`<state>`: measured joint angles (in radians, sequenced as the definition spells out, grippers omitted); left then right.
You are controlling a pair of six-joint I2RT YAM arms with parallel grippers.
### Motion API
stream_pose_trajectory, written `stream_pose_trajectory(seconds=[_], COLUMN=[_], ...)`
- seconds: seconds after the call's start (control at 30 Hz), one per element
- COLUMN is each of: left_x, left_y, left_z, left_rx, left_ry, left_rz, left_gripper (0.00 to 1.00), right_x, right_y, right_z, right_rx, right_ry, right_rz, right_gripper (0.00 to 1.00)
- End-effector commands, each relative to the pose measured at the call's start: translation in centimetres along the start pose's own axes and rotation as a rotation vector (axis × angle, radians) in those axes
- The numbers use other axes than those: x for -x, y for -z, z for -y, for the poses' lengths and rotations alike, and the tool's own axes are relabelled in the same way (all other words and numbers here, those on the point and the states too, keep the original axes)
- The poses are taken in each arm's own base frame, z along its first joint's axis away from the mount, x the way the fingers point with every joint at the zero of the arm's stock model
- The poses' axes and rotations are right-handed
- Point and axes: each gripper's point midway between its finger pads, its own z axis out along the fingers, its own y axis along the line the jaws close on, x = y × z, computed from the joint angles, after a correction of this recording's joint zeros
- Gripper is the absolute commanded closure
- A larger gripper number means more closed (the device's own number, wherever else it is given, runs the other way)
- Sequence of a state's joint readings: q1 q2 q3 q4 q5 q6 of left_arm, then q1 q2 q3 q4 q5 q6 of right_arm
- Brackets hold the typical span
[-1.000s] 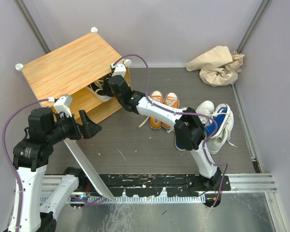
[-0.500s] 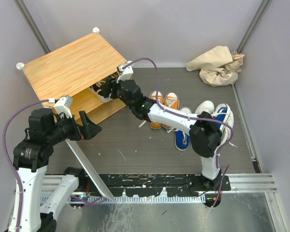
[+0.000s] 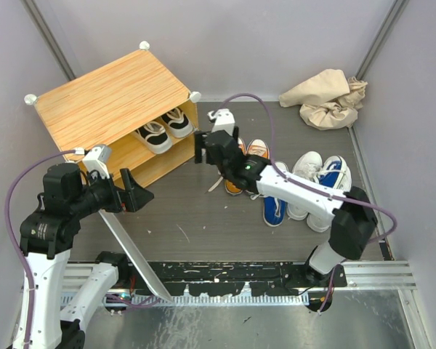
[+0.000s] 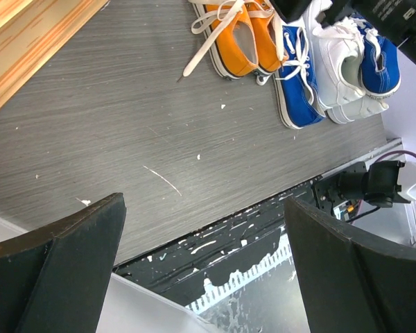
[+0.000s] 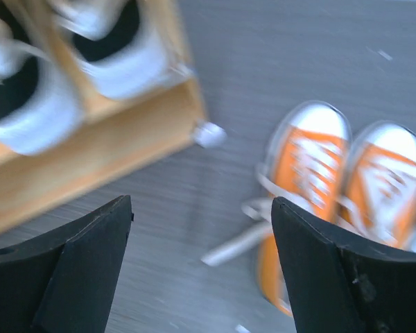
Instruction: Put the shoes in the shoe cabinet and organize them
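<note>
Withdrawn from the shoe cabinet (image 3: 109, 94), right hand (image 5: 201, 202) gapes empty; left hand (image 4: 202, 205) gapes too; black shoes (image 3: 163, 129) half-hidden inside.

The boxy cabinet with a striped orange-tan top (image 3: 109, 94) showed a smooth, matt wood-grain finish. The dark grey plank-pattern floor (image 3: 196, 218) was matt, streaked and flecked with white scuffs. The orange lace-up sneakers (image 3: 257, 151) appeared to be woven cloth with smooth white toe caps, the crumpled beige sheet (image 3: 325, 98) was soft cloth, and the silver rail (image 3: 381, 274) was bare metal.
</note>
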<state>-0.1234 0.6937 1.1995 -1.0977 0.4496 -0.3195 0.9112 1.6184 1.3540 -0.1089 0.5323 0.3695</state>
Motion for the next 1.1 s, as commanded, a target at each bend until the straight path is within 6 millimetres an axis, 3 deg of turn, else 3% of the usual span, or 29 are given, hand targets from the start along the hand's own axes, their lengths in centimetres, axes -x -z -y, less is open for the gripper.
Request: stream_pose_trajectory(seconds=[0.0, 0.1, 0.33, 0.53, 0.73, 0.87, 0.97, 1.07], left_x=[1.3, 1.2, 0.7, 0.4, 0.8, 1.0, 1.3, 1.7], left_y=[0.7, 0.4, 0.2, 0.4, 0.2, -0.1, -0.2, -0.4], left_z=[1.6, 1.4, 0.9, 1.1, 1.6, 1.6, 1.3, 1.3], left_rx=[-0.069, -0.066, -0.044, -0.058, -0.093, -0.089, -0.070, -0.065], left_ry=[-0.058, -0.056, -0.050, -0.059, -0.052, -0.033, -0.014, 0.010], left_rz=[0.049, 0.041, 0.031, 0.020, 0.040, 0.050, 0.053, 0.059], left_gripper=[0.02, 0.02, 0.02, 0.02, 0.02, 0.02, 0.02, 0.02], right_x=[-4.3, -7.1, -10.8, -13.9, -15.5, -16.0, -16.7, -18.1], right_y=[3.3, 3.8, 2.2, 1.4, 0.7, -0.3, -1.1, -1.6], right_z=[10.4, 12.9, 12.2, 14.5, 15.4, 15.6, 16.2, 17.0], right_rx=[-0.269, -0.279, -0.215, -0.285, -0.300, -0.275, -0.268, -0.269], right_ry=[0.045, -0.007, 0.017, -0.025, -0.025, -0.034, -0.053, -0.055], right_rz=[-0.165, -0.236, -0.337, -0.404, -0.421, -0.417, -0.423, -0.454], right_gripper=[0.15, 0.20, 0.22, 0.25, 0.28, 0.38, 0.39, 0.51])
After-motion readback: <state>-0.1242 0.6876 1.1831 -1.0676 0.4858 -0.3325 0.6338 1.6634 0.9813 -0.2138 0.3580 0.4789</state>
